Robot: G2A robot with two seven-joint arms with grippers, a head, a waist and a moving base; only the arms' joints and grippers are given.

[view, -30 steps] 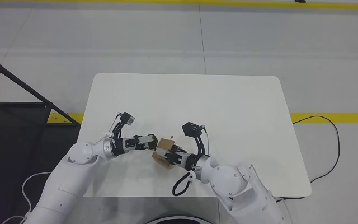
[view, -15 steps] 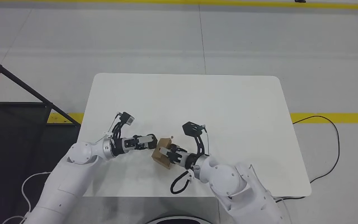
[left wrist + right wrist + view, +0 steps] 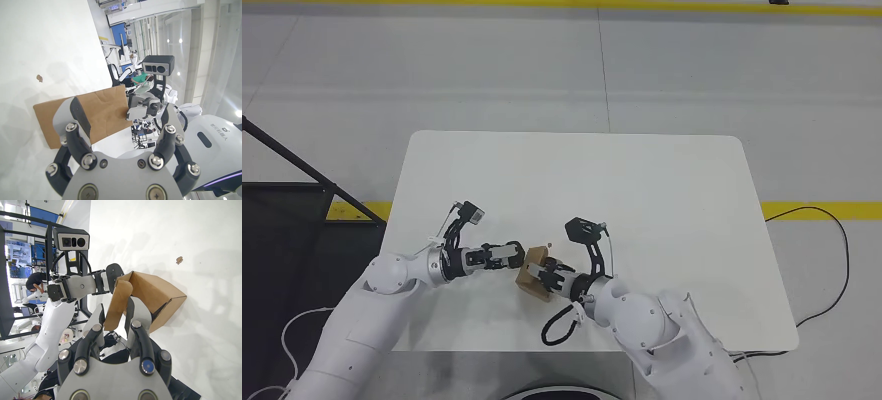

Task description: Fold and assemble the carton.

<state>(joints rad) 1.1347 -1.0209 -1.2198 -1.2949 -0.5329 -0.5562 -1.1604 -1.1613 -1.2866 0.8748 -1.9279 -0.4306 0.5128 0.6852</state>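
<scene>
Closing on carton (image 3: 157,289) flap, right pincer (image 3: 115,306); left pincer (image 3: 121,108) alongside

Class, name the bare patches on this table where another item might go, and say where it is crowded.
Bare: the far half of the table, from the carton to the far edge, and its right end past the right arm. Crowded: the near edge, where the left gripper and right gripper meet at the carton, a small brown scrap close by.
</scene>
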